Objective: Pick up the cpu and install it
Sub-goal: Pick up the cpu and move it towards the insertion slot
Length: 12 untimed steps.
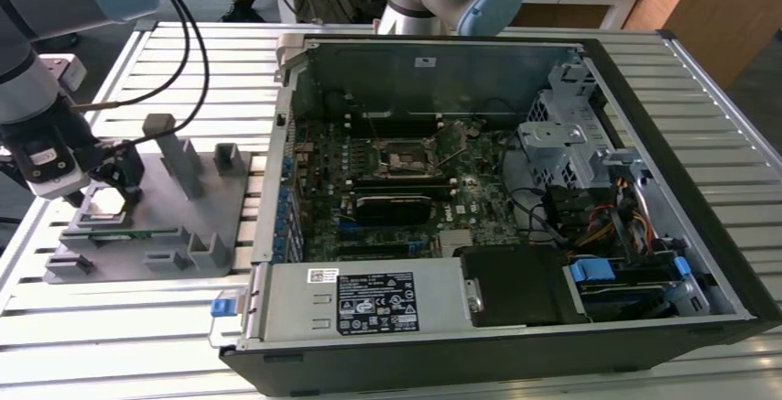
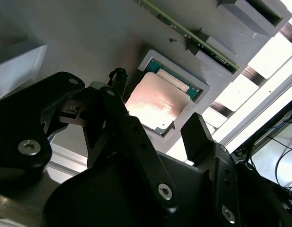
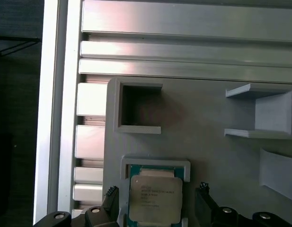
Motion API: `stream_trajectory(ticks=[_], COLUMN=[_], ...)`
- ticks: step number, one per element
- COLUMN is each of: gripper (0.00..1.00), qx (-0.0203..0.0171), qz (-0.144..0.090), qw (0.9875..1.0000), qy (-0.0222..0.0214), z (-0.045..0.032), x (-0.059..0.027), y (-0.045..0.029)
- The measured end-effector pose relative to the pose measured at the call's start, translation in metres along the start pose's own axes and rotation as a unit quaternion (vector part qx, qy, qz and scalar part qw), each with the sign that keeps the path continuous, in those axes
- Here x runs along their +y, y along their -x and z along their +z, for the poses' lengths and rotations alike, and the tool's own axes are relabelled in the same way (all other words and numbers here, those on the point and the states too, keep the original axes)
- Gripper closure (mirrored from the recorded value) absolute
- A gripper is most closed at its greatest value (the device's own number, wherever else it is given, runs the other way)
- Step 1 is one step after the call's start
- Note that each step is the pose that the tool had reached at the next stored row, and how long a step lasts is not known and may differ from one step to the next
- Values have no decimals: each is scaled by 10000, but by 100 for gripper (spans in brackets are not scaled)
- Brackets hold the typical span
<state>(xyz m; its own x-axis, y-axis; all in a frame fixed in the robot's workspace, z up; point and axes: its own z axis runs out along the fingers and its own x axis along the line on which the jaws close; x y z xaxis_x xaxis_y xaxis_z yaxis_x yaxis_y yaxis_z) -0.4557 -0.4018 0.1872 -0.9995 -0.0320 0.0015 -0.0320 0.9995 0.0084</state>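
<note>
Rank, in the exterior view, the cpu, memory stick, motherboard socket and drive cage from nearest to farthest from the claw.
1. cpu, just below the claw, on the grey fixture.
2. memory stick, same fixture.
3. motherboard socket, toward the exterior view's right.
4. drive cage, farther right.

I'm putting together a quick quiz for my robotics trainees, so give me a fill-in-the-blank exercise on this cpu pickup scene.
1. The gripper hangs over the cpu with its fingers ____, one on each side of the chip.
2. The cpu lies in a pocket of the ____-coloured fixture plate.
3. The opened computer case stands to the exterior view's ____ of the fixture plate.

Missing words: open; grey; right.
</note>
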Motion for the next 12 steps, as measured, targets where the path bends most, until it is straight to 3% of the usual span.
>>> stream_trajectory(ticks=[8, 9, 12], gripper=[29, 35, 35], qx=[-22, -27, -43], qz=[3, 2, 3], qw=[10000, 10000, 10000], qy=[-1, -1, -1], z=[30, 31, 30], x=[1, 0, 1], y=[-8, -11, -20])
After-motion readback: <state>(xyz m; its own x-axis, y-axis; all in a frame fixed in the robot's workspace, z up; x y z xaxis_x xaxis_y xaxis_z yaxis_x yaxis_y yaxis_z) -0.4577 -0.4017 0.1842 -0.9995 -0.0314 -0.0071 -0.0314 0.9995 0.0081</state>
